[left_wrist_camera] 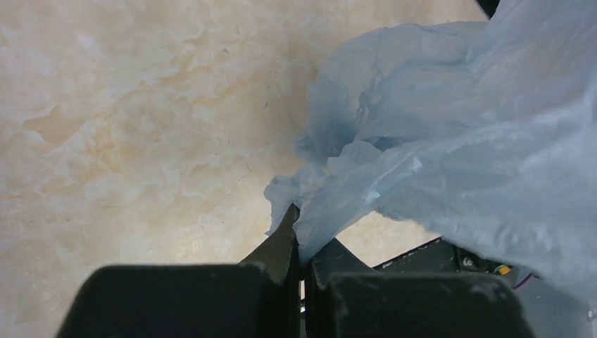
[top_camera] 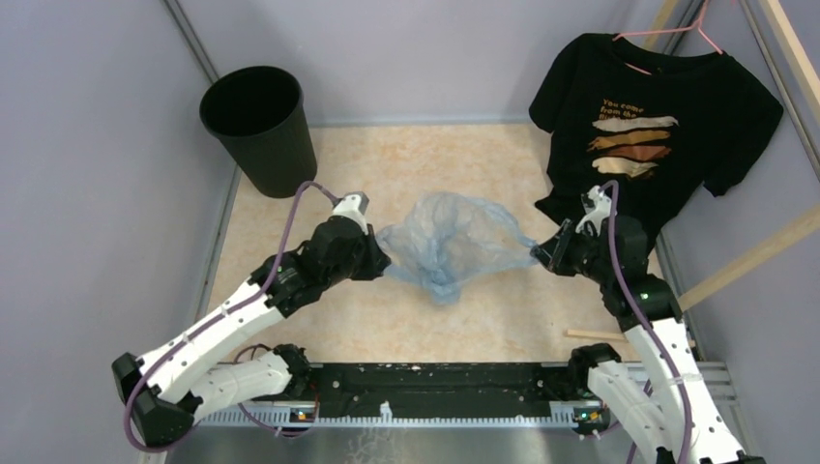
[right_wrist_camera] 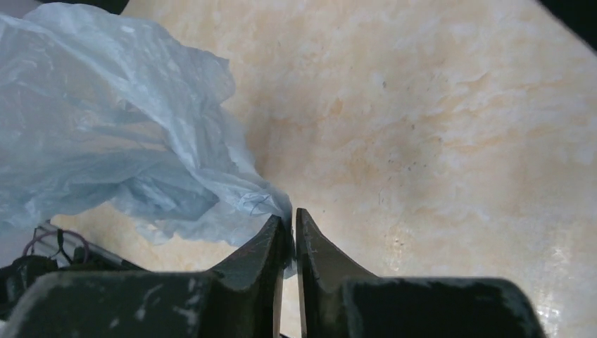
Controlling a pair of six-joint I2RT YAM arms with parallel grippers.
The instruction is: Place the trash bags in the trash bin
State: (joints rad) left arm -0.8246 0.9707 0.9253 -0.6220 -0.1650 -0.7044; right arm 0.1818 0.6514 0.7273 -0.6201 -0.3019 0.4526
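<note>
Trash bag (top_camera: 450, 246) is stretched between my left hand (top_camera: 379, 259) and right hand (top_camera: 541, 253), each clenched on an edge, well apart from the trash bin (top_camera: 259, 126): grasped, not yet binned.

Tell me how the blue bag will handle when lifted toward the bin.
Probably floppy: the blue bag droops crumpled between the left fingers and right fingers. Likely light, being thin and translucent. It might slip: each pinch catches only an edge.
</note>
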